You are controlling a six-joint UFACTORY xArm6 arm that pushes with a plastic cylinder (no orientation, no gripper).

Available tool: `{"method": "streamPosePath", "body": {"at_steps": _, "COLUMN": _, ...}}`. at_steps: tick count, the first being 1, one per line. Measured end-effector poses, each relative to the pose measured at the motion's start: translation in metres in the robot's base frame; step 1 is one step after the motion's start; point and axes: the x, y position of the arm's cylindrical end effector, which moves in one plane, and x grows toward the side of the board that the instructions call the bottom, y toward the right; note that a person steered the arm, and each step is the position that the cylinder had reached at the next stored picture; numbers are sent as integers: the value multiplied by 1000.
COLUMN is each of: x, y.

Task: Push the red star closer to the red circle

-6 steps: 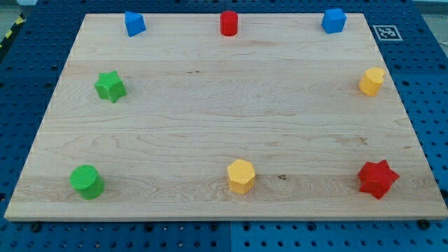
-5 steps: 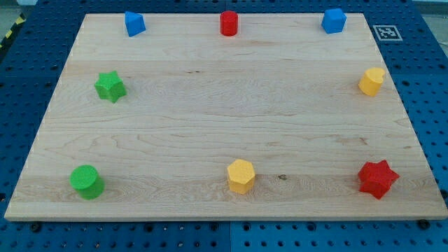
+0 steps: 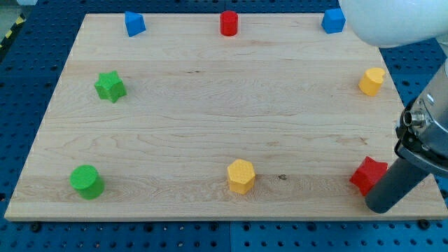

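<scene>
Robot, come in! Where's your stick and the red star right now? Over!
My tip at the red star's lower right, touching or nearly. Red circle far off at the view's top. Path between looks clear. Over.

One camera looks down at a slant from the near edge, taking in the whole counter (image 3: 210,126), with the arm (image 3: 427,119) close at the view's right.

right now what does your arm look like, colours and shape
At the view's right, a rounded white shell sits at the top corner. Below it a grey metal collar with a black ring carries a straight dark grey rod. My tip is blunt and round, just right of the red star. No cables or markings show.
</scene>
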Motion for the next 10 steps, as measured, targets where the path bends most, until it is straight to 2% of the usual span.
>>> {"method": "streamPosePath", "body": {"at_steps": 2, "x": -15, "y": 6}}
{"method": "streamPosePath", "body": {"at_steps": 5, "x": -55, "y": -18}}
{"method": "streamPosePath", "body": {"at_steps": 7, "x": -58, "y": 31}}
{"method": "streamPosePath", "body": {"at_steps": 9, "x": -66, "y": -10}}
{"method": "streamPosePath", "body": {"at_steps": 10, "x": -90, "y": -31}}
